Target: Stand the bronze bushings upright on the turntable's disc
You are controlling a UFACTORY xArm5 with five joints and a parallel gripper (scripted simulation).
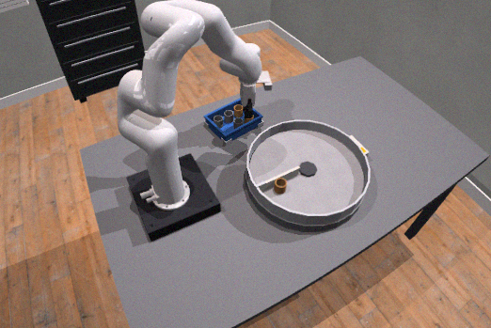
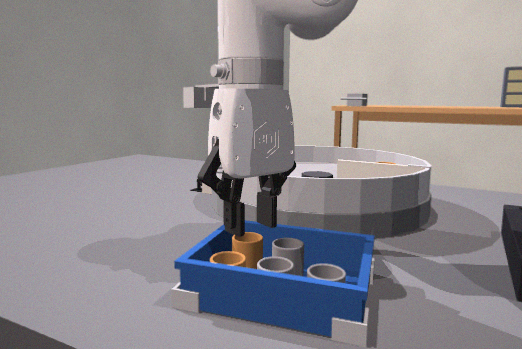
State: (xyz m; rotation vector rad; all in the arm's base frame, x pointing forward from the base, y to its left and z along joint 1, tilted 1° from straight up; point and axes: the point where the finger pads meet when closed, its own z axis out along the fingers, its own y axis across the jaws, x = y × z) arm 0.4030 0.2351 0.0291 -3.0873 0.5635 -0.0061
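Observation:
A blue crate (image 1: 231,124) holds two bronze bushings (image 2: 247,249) (image 2: 227,258) and three steel bushings (image 2: 288,252), all standing upright. My gripper (image 2: 250,222) hangs straight down over the crate's bronze end, and it also shows in the top view (image 1: 247,109). Its fingers are partly open and empty. The tips are level with the top rim of the rear bronze bushing, one on each side of it. I cannot tell whether they touch it. A third bronze bushing (image 1: 280,183) stands upright on the turntable's disc (image 1: 308,171), left of the dark hub (image 1: 308,168).
The turntable has a raised white rim and a white bar (image 1: 277,177) running from the hub to the rim. The arm's black base plate (image 1: 174,196) sits left of the turntable. A black drawer cabinet (image 1: 89,25) stands on the floor behind the table.

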